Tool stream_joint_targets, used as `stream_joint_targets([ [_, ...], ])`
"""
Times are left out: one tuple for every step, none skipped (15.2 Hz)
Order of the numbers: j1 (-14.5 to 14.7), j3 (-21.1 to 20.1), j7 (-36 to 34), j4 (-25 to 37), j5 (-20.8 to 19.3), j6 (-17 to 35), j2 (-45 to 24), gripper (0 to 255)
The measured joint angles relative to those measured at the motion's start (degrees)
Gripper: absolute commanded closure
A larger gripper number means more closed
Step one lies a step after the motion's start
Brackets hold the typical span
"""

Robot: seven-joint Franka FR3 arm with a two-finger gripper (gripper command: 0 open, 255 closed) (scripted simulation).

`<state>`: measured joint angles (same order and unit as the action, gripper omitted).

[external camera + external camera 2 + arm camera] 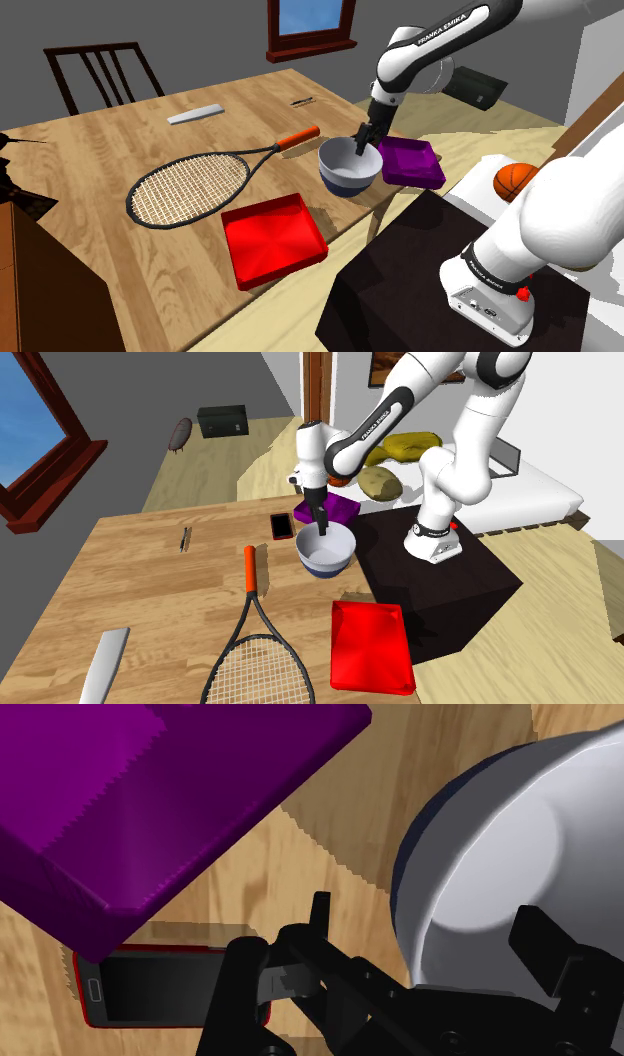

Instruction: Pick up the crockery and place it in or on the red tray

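So the arm's pincer [365,140] is down at the bowl [349,165], white inside and dark blue outside, which looks to be sitting on the wooden counter [100,140] close to the edge facing the stand. The purple tray [412,162] is just beside it on the shoulder view's right. In the wrist view the pincer [428,912] is spread. One finger hangs inside the bowl [500,854] and the other outside it, over bare wood next to a red-cased phone [160,984]. So the rim wall sits between them, but the outer finger looks a bit clear of it, and it doesn't read as a grip yet. The thing that matters for the move is where the red tray [272,238] lies. It's near the bowl along that same counter edge, toward the shoulder view's lower left, with a strip of bare wood between them. In the second exterior view the red tray [372,644] sits below and right of the bowl [325,552]. The racket [190,185] lies on the far side of that path, so probably no conflict there. Best guess is close on the rim, lift, then a short sideways carry. A one-sided rim pinch could let the bowl tip, though.
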<state>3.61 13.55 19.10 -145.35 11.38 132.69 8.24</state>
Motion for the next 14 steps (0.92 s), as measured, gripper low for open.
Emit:
stream_joint_targets([
  [0.1,-0.1,0.1,-0.3,0.3,0.7,-0.4,0],
  [0.2,-0.1,0.3,-0.6,0.5,1.2,-0.7,0],
  [0.2,-0.1,0.4,-0.6,0.5,1.4,-0.8,0],
  [0.2,0.0,0.4,-0.6,0.6,1.5,-0.8,0],
  [0.2,0.0,0.4,-0.7,0.6,1.5,-0.9,0],
  [0.2,0.0,0.4,-0.7,0.6,1.5,-0.9,0],
  [0.2,0.0,0.4,-0.7,0.6,1.5,-0.9,0],
  [0.2,0.0,0.4,-0.7,0.6,1.5,-0.9,0],
  [0.2,0.0,0.4,-0.7,0.6,1.5,-0.9,255],
  [0.2,0.0,0.4,-0.7,0.6,1.5,-0.9,255],
  [0.2,0.0,0.4,-0.7,0.6,1.5,-0.9,255],
  [0.2,0.0,0.4,-0.7,0.6,1.5,-0.9,255],
  [0.2,0.0,0.4,-0.7,0.6,1.5,-0.9,255],
  [0.2,0.0,0.4,-0.7,0.6,1.5,-0.9,255],
])
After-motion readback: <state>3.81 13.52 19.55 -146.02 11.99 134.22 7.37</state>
